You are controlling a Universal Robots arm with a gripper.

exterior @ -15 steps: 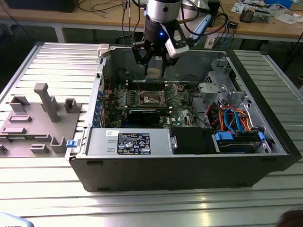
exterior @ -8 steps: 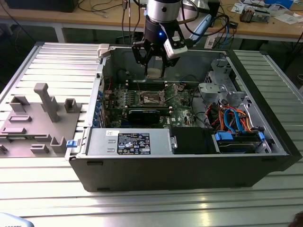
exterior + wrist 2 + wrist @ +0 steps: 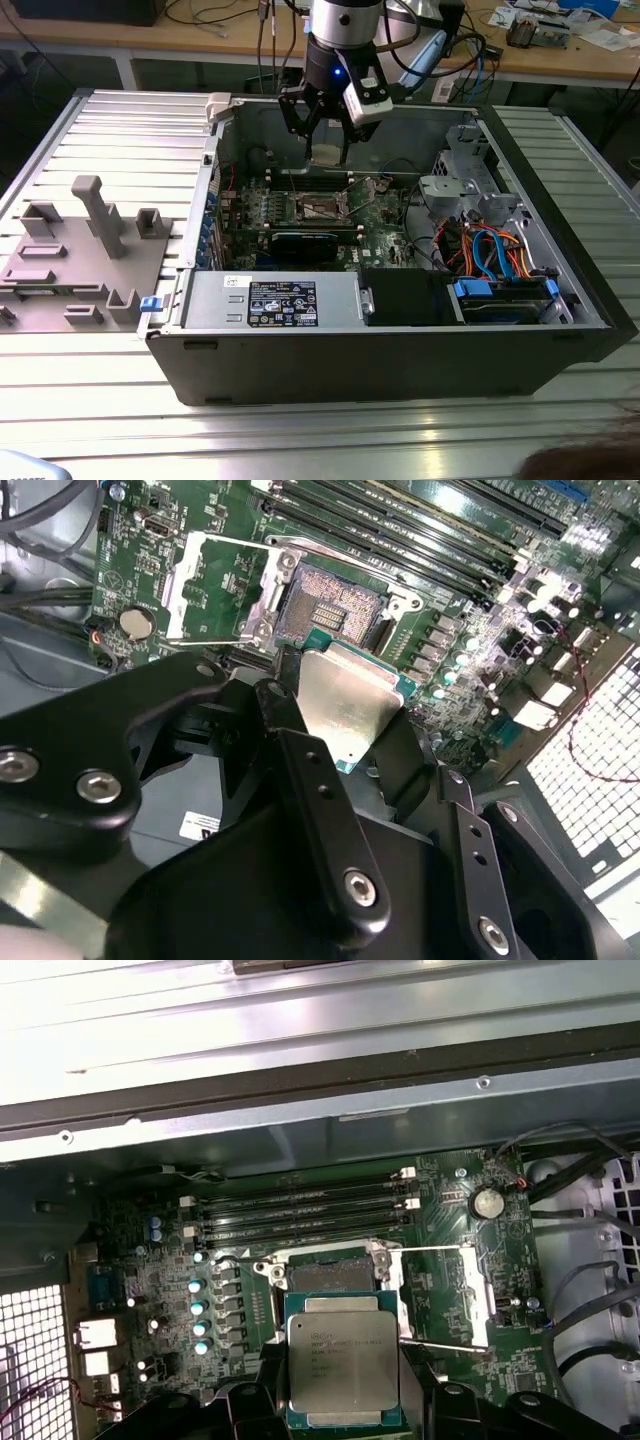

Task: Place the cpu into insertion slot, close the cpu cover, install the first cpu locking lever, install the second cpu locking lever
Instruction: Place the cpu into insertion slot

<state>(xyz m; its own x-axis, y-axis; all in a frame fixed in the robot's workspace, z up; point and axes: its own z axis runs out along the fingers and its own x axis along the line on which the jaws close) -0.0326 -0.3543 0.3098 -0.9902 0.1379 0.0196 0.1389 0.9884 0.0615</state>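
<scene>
The cpu [image 3: 343,1368] is gripped by two opposite edges in the hand [image 3: 325,135], whose fingers [image 3: 300,770] are narrowed onto it; its dull metal top shows in both wrist views. In the exterior view we see it hanging inside the open computer case [image 3: 400,350], above the green board and clear of it. The insertion slot [image 3: 330,1275] lies bare just beyond the chip; the cpu cover [image 3: 182,585] is swung back beside the slot, so nothing bars the way. We judge the first step to be in hand, with the chip not yet seated and the cover not yet closed. By our reading, placing it calls for the chip to be held level, square to the socket's rim and centred over it; a tilted corner could catch the rim.
</scene>
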